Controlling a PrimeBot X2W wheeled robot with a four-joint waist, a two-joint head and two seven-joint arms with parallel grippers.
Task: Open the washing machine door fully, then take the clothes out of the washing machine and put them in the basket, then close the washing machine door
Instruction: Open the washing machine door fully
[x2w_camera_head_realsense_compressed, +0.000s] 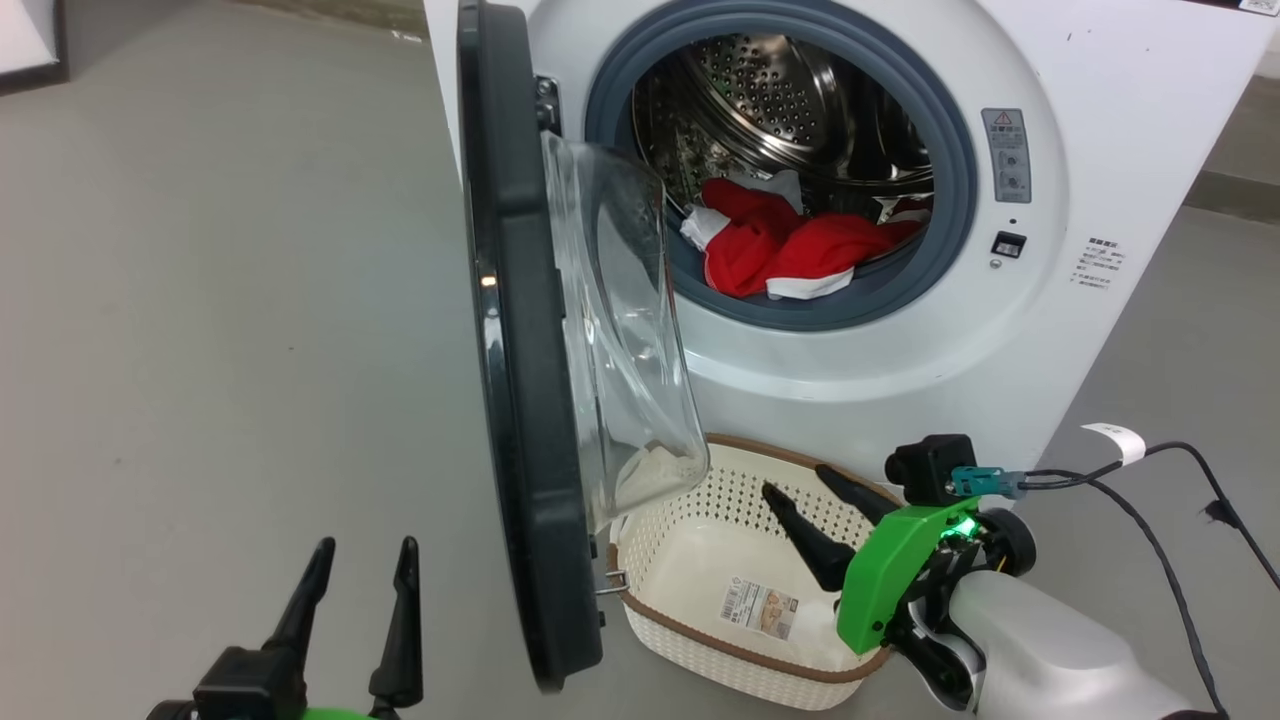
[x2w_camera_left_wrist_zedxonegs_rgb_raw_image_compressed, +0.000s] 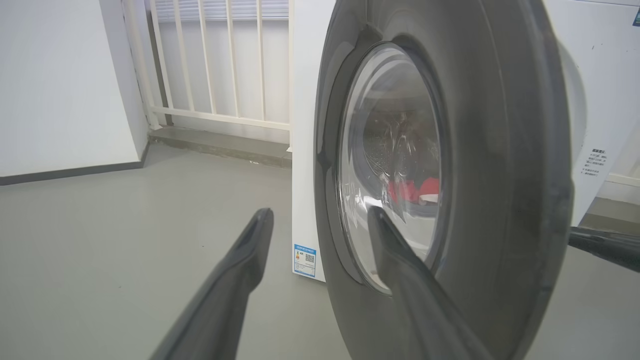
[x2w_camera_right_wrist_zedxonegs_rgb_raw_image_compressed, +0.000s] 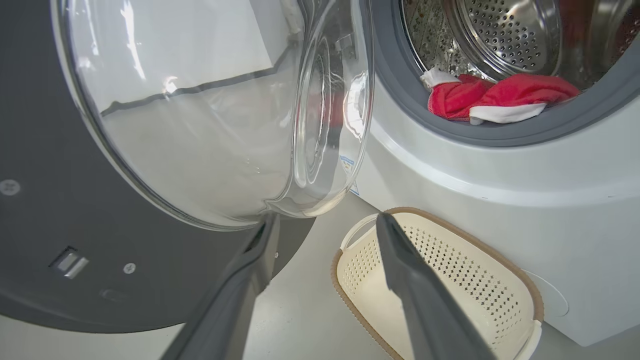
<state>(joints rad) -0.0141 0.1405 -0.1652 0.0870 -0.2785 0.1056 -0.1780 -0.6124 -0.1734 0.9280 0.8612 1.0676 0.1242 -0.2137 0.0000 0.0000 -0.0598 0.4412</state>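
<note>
In the head view the washing machine door (x2w_camera_head_realsense_compressed: 520, 400) stands edge-on, swung out about square to the washing machine (x2w_camera_head_realsense_compressed: 1100, 180). I judge the opening step finished, so the next move calls for no push to swing the door wider before reaching in. The clothes (x2w_camera_head_realsense_compressed: 790, 250) lie at the drum's lip. The basket (x2w_camera_head_realsense_compressed: 700, 655) sits on the floor just below, its left end partly hidden behind the door's glass bowl. The left gripper (x2w_camera_head_realsense_compressed: 366, 548), outside the door, and the right gripper (x2w_camera_head_realsense_compressed: 797, 480), above the basket, both have jaws spread wide and hold nothing. In the left wrist view the door's outer face is close ahead, and the clothes are a red blur through the glass. In the right wrist view the drum's depth is cut off, so I cannot tell how many garments there are.
</note>
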